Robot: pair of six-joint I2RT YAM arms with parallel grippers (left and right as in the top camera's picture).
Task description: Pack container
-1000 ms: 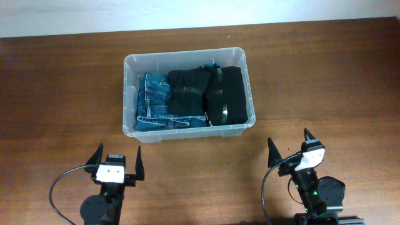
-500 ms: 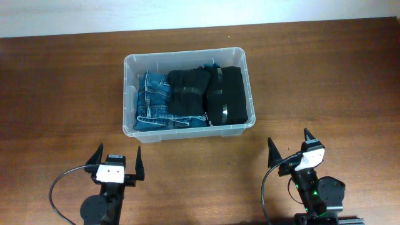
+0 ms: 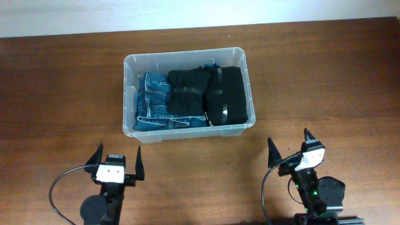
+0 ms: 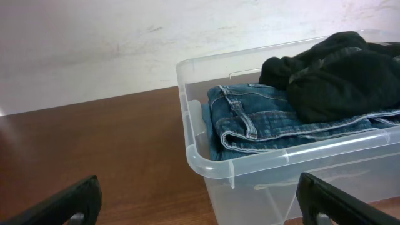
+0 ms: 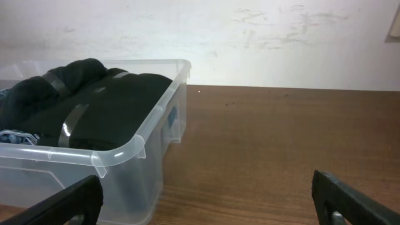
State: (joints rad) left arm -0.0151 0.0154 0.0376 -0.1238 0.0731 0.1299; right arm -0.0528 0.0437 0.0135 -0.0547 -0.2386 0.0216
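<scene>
Jeans of blue denim (image 3: 153,103) and black garments (image 3: 209,94) fill the clear plastic container (image 3: 187,132); left gripper (image 3: 119,150) and right gripper (image 3: 288,140) rest spread, empty, likely done

Soft, even light is falling from above across the overhead view, and the table (image 3: 62,94) is reading warm and evenly exposed from edge to edge. The container (image 3: 187,133) is casting only a thin, pale shadow along its lower edge, and its rim is catching small highlights. The black clothes (image 3: 225,94) are swallowing detail. In both wrist views the wall (image 4: 94,44) is glowing bright, nearly washed out, while the fingers (image 4: 69,203) at the bottom corners are blurring out of focus.
</scene>
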